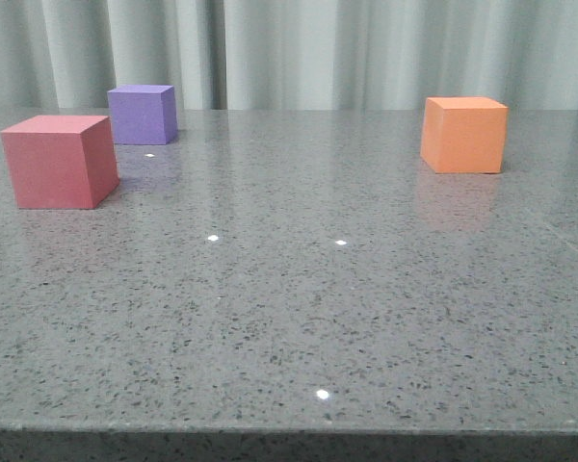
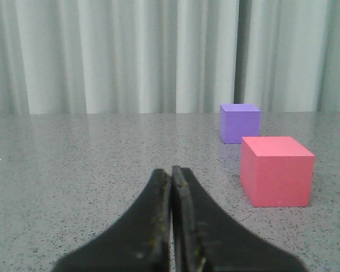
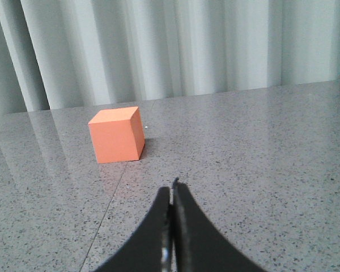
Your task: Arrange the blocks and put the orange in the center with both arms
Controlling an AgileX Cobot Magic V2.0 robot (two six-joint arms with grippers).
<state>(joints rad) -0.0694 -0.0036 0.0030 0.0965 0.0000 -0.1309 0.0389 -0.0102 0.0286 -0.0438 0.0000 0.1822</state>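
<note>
Three blocks stand on the grey speckled table. The red-pink cube point(image 1: 60, 161) point(image 2: 276, 170) is at the left, with the purple cube point(image 1: 143, 114) point(image 2: 239, 122) just behind it. The orange cube point(image 1: 463, 134) point(image 3: 117, 135) stands alone at the right. No arm shows in the front view. My left gripper point(image 2: 171, 170) is shut and empty, low over the table, short of the red-pink cube and to one side of it. My right gripper point(image 3: 172, 188) is also shut and empty, a little way back from the orange cube.
A pale pleated curtain point(image 1: 299, 48) closes off the far side of the table. The table's front edge point(image 1: 289, 428) runs across the bottom of the front view. A thin seam point(image 3: 105, 212) in the tabletop runs from the orange cube toward my right gripper.
</note>
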